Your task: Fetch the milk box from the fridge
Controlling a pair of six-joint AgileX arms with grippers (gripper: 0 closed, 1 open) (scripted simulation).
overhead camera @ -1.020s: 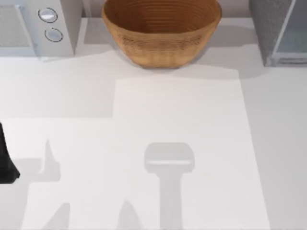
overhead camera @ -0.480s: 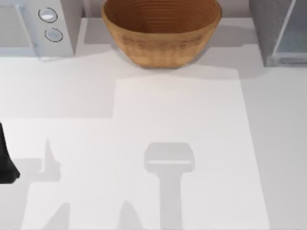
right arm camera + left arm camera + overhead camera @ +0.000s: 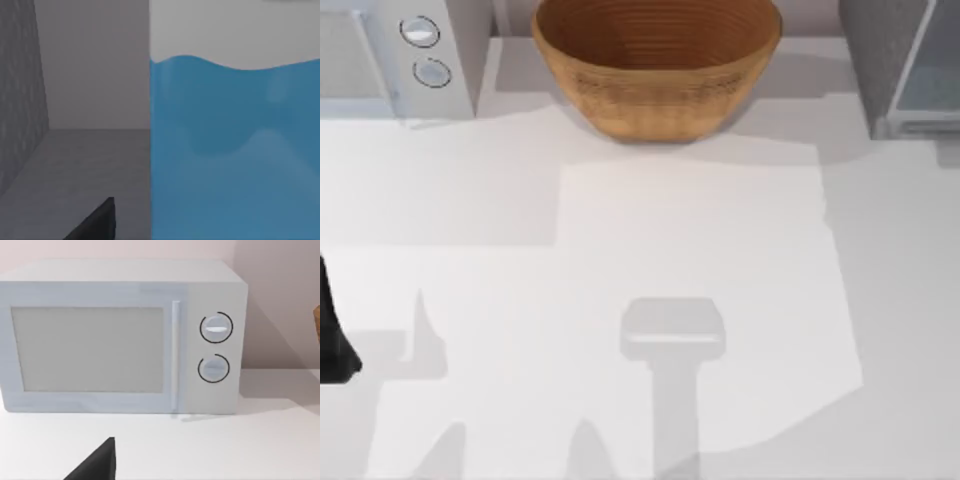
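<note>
A white bench (image 3: 700, 250) carries soft grey shadows across its surface. Behind it stands a pale pinkish wall (image 3: 275, 285), lit evenly from above.

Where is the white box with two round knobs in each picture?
Top view: the white box-shaped appliance with two round knobs is at the top-left corner.
Left wrist view: it faces the camera.
Right wrist view: grey speckled fridge wall and sky-blue carton instead.
Shared landmark: the brown wooden bowl beside it.
</note>
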